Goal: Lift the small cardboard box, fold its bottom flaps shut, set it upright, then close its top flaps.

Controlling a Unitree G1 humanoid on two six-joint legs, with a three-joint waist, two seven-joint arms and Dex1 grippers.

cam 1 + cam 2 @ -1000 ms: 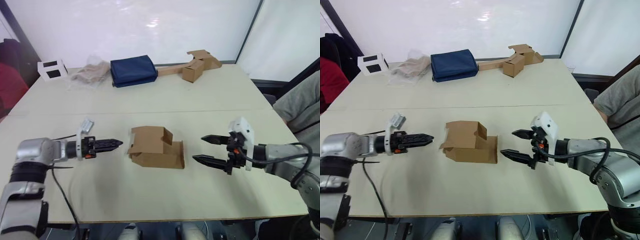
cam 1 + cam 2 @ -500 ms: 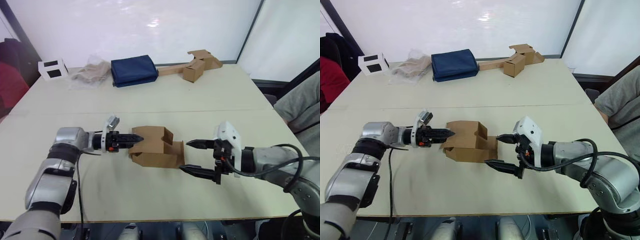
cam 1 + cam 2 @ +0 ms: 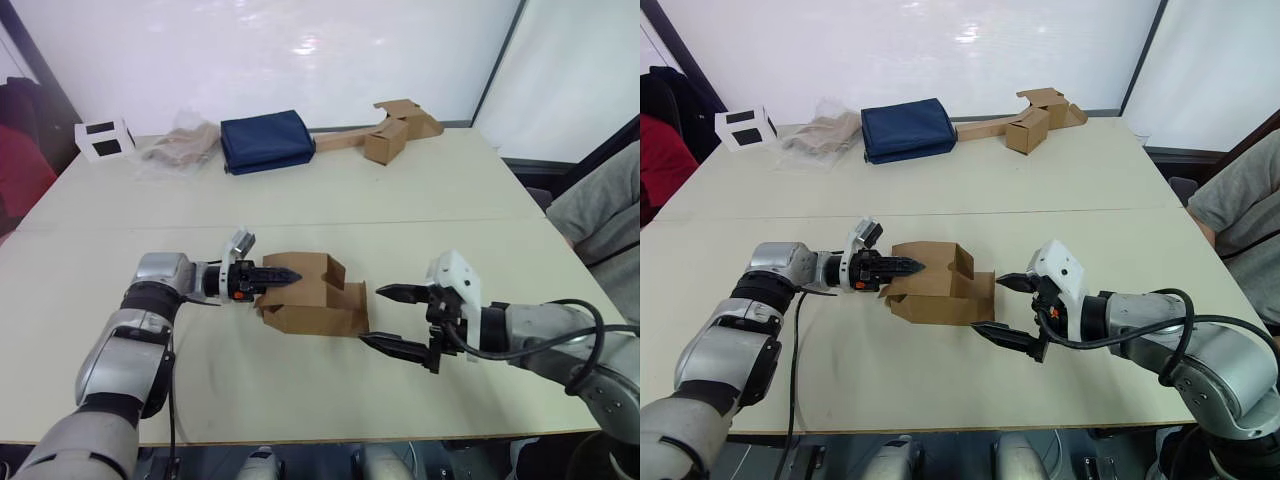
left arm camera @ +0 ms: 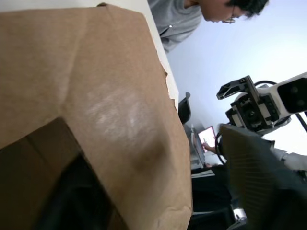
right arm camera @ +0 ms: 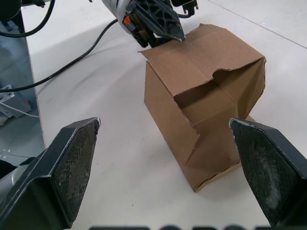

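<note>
Now, on your left, the left pincer has travelled in from open bench over the last second and its tips sit against the near-left top edge of the small cardboard box. In the right wrist view its dark tips are still apart at the corner of the upper panel. They are closing, but you cannot tell whether cardboard is caught between them or whether they only rest on the panel.

In the middle, the box lies on its side on the bench, not lifted, in much the same spot as a second ago. Its open end faces the right arm, with one flap splayed flat on the bench toward that side. The flaps at both ends are unfolded.

On your right, the right pincer has edged in a little from close by to just beside that open end. Its fingers are spread wide, one high and one low, bracketing the box without touching it.

So both arms have finished their approach and you are at the grasp that precedes the lift. Confirm the left tips have real purchase before you raise anything, since a thin cardboard edge can slip free. Every fold is yet to come.
</note>
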